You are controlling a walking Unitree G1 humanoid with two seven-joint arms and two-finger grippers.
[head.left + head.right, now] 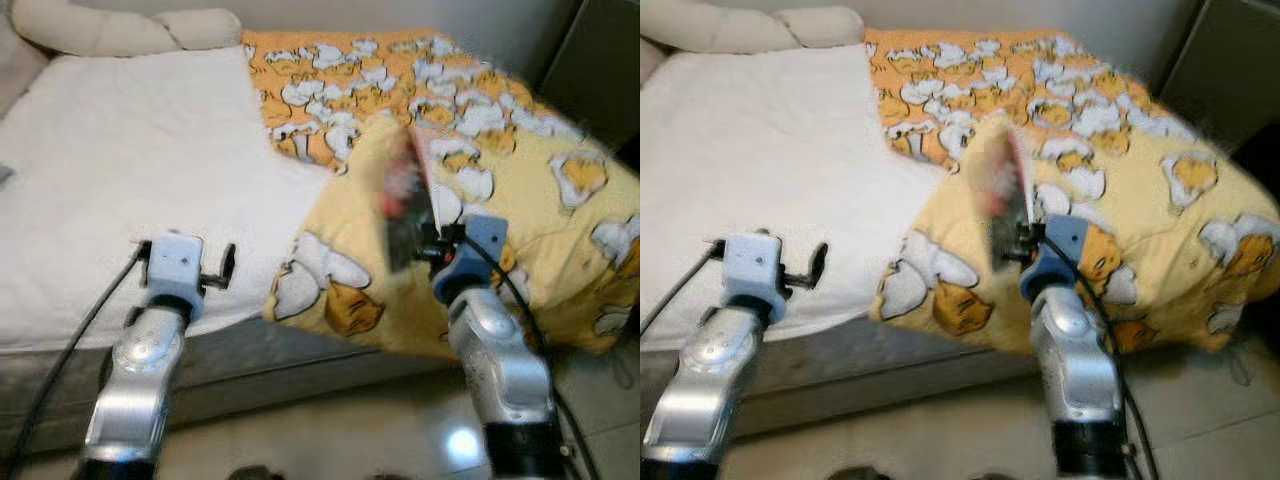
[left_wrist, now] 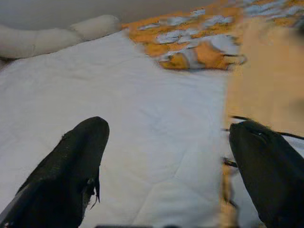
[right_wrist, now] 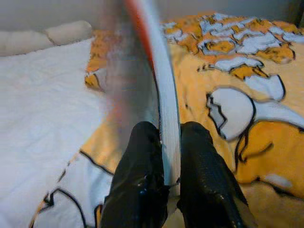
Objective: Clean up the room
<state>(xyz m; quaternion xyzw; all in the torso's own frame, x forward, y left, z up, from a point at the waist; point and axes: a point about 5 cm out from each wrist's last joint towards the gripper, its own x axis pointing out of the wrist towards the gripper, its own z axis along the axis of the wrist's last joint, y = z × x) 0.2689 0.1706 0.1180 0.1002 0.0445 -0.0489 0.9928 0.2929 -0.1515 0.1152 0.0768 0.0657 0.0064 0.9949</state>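
Two silver arms with pale-blue wrist blocks, black cables trailing toward six o'clock; glossy black fingers (image 3: 142, 180).

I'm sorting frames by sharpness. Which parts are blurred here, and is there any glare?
Left eye view: the book in the right gripper is smeared, the blanket soft, and the floor carries a bright glare spot. Right wrist view: the book's cover is streaked, while the fingers pinching it stay sharp. Left wrist view: the sheet is evenly lit, the left gripper open over it.
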